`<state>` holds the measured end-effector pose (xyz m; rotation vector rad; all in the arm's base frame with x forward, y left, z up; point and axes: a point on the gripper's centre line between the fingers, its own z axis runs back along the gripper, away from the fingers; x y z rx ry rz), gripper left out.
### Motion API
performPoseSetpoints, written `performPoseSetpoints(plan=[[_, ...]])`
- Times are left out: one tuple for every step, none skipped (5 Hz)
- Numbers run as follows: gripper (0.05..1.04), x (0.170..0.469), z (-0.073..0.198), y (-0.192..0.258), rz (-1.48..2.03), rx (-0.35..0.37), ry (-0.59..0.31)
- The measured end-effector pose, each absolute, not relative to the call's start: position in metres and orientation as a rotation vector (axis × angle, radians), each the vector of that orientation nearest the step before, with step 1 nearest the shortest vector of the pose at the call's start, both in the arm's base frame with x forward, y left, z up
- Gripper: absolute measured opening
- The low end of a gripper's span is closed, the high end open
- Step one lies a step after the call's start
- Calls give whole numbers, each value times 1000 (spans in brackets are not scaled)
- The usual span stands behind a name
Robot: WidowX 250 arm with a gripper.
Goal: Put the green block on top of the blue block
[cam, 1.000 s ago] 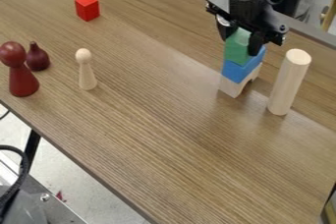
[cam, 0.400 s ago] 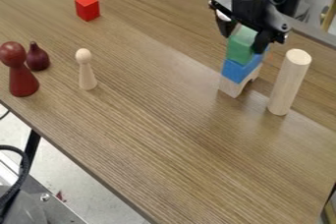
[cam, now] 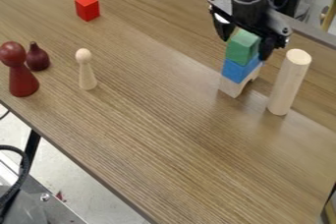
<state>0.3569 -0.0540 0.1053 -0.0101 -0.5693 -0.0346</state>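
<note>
At the right of the brown wood-grain table (cam: pixel 164 125), beside a pale wooden cylinder (cam: pixel 287 84), we have a pale wooden arch block (cam: pixel 230 87) bearing the rectangular blue wooden block (cam: pixel 237 71), with the chunky green wooden block (cam: pixel 241 48) on top. The black two-finger gripper (cam: pixel 244 49) stands spread around the green one. We judge this the release; next we should rise straight up without brushing it.

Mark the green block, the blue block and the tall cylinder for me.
Green block (cam: pixel 240 48): camera view, front face.
Blue block (cam: pixel 237 70): camera view, front side.
Tall cylinder (cam: pixel 288 85): camera view, mid-shaft.
</note>
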Motion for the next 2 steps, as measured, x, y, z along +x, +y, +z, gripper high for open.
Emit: performPoseSetpoints(plan=[[999,353,145,-44,4,-48,-656],[999,349,169,-24,27,52,-645]])
